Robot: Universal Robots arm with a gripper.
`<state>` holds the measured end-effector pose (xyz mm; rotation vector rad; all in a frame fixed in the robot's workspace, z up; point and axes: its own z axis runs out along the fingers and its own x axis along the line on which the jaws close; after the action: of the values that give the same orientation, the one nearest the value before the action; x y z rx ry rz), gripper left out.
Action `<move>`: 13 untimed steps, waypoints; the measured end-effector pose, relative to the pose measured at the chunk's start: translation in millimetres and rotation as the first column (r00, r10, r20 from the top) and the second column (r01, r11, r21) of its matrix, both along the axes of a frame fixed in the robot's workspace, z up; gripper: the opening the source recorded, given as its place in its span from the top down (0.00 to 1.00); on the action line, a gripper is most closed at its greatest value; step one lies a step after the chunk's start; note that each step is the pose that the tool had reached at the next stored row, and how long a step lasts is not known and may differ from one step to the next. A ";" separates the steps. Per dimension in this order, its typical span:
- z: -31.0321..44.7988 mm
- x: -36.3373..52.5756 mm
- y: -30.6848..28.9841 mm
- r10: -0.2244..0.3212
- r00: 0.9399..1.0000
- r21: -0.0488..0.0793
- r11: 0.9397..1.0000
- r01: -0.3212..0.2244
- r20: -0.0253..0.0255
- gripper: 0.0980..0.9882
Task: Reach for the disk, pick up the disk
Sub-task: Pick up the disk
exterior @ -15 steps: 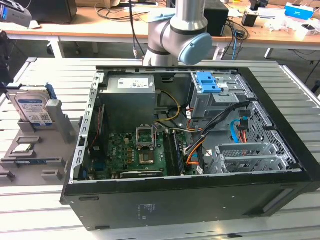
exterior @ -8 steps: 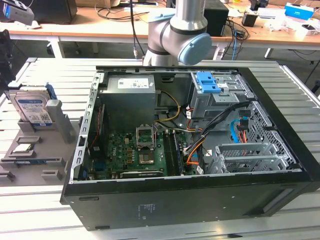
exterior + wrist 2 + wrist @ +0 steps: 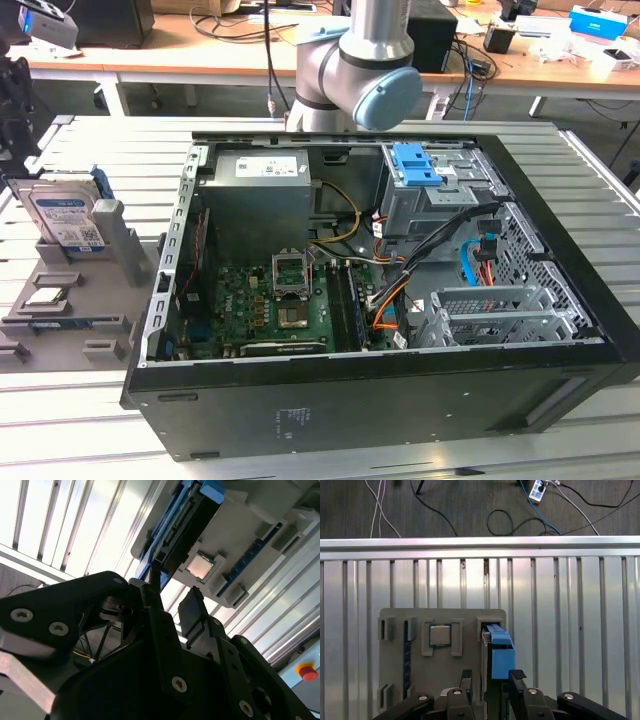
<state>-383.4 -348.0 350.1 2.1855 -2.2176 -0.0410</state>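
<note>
The disk (image 3: 62, 215) is a silver hard drive with a white-and-blue label and a blue bracket. It stands on edge in a grey holder (image 3: 120, 245) at the exterior view's left. In the first wrist view the disk (image 3: 497, 650) shows edge-on, its blue bracket uppermost. My gripper (image 3: 491, 680) is open, with one black finger (image 3: 466, 677) on each side of the disk's line and not touching it. In the second wrist view the gripper (image 3: 172, 592) points at the disk (image 3: 187, 525). In the exterior view the gripper (image 3: 15, 130) hangs just above and beside the disk.
A small square silver chip (image 3: 440, 635) lies in the holder next to the disk. An open black computer case (image 3: 560, 290) with a blue latch (image 3: 415, 165) takes up the middle of the slatted metal table (image 3: 570, 630). The table's edge (image 3: 480, 542) lies beyond the holder.
</note>
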 end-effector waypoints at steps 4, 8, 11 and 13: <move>-5.2 0.2 3.7 0.000 1.000 0.000 1.000 0.000 0.000 0.63; -13.3 0.3 7.6 0.000 1.000 0.000 1.000 0.000 0.000 0.63; -17.2 0.3 9.7 0.000 1.000 0.000 1.000 0.000 0.000 0.63; -21.0 0.4 10.1 0.000 1.000 0.000 1.000 0.000 0.000 0.63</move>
<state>-383.1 -337.9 329.1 2.1856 -2.2175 -0.0410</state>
